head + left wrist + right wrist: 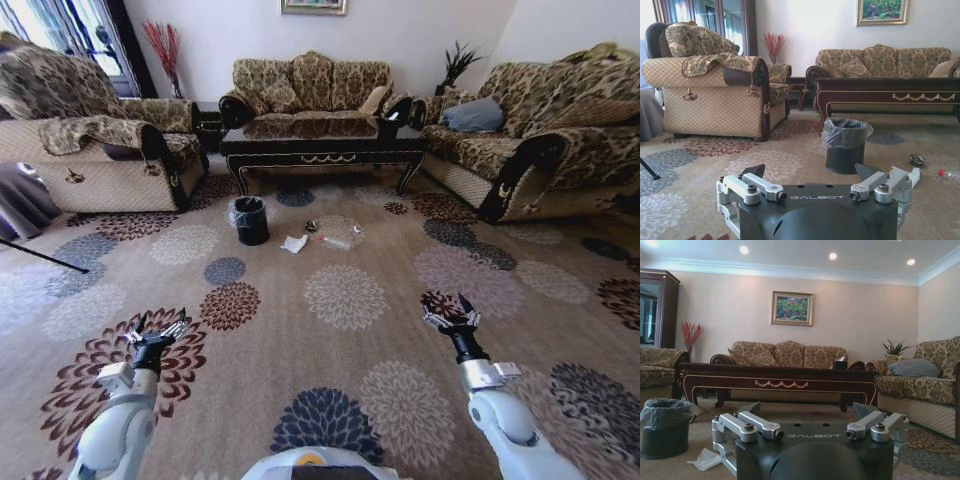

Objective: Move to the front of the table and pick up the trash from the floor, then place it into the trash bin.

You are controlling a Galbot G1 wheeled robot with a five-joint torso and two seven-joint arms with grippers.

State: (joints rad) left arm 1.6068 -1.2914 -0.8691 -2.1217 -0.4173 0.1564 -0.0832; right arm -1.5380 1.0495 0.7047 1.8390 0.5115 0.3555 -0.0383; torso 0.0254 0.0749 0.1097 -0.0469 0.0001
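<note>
Head view: my left end effector [160,331] and right end effector [450,315] hover open, empty, over patterned carpet; crumpled white tissue [294,243] lies beside the round black lined bin [250,220], before the glossy dark wooden surface [320,142].

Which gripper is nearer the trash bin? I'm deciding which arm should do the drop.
Left. The left gripper sits closer to the trash bin, which stands ahead and slightly to its right. The right gripper is farther off, across the carpet.
</note>
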